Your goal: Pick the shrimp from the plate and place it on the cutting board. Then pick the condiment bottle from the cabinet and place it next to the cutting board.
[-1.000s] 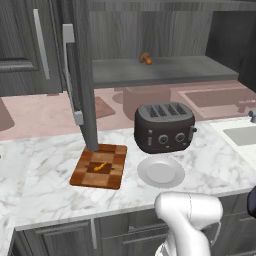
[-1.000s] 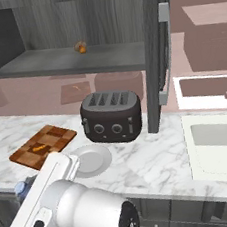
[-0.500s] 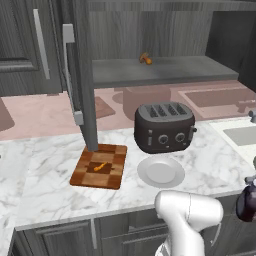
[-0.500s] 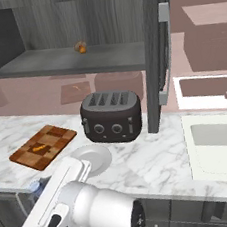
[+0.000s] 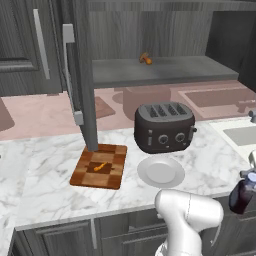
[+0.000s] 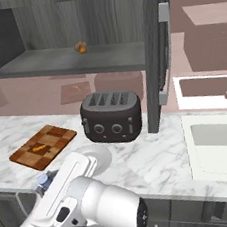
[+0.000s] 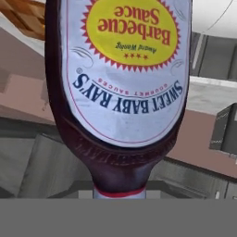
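I see the condiment bottle [image 7: 118,88] close against the hand camera, its label upside down there, reading "Sweet Baby Ray's Barbecue Sauce"; the neck points toward the bottom of that view, where the cap is cut off. From the left base camera the same bottle [image 5: 243,194] hangs at the right edge, off the front of the tabletop [image 5: 45,190], pale cap uppermost. It hangs in the air and moves with the arm, so the end effector is clamped on the bottle. From the right base camera I catch just a bluish cap [image 6: 43,180] peeking over the white arm; the bottle's body is hidden behind it.

The shrimp [image 5: 101,166] lies on the cutting board [image 5: 87,177], near its middle. The plate [image 5: 161,172] sits just right of the board, in front of the dark toaster [image 5: 164,127]. The cabinet [image 5: 165,70] stands open, a small orange-brown item [image 5: 145,58] on its shelf, too small to identify.
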Motion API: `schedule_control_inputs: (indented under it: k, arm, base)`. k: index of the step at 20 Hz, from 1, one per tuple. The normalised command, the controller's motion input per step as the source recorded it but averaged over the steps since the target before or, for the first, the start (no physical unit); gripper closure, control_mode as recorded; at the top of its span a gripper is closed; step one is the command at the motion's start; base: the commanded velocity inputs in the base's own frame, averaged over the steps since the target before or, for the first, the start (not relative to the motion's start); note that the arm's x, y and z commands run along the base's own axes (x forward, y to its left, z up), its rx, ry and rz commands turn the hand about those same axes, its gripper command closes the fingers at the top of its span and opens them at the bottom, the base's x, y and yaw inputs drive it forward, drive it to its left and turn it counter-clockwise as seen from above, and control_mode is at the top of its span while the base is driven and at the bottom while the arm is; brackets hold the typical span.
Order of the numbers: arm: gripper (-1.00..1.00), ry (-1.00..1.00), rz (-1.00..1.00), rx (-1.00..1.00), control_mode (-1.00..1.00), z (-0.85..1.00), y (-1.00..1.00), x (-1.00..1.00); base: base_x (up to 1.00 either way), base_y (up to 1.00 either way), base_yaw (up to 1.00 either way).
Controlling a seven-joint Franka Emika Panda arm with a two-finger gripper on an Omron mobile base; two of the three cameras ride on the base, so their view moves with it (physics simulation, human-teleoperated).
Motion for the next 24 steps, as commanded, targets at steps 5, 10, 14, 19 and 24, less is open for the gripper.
schedule_control_inputs:
  k: [5,10,14,19,24]
  arm:
    - [1.0,-0.02,0.0,0.02,-1.0,0.0,-0.17,0.09]
    - [1.0,-0.02,0.0,0.01,-1.0,0.0,-0.24,0.2]
    - [1.0,-0.04,0.0,0.0,-1.0,0.0,-0.18,0.27]
    - [1.0,-0.04,0.0,0.01,-1.0,-0.04,-0.12,0.32]
    - [1.0,-0.02,0.01,0.05,-1.0,-0.23,-0.01,0.34]
  base:
    - [0.0,0.0,0.0]
    - [0.0,0.0,0.0]
    - [0.0,0.0,0.0]
    - [0.0,0.0,0.0]
    - [0.0,0.0,0.0]
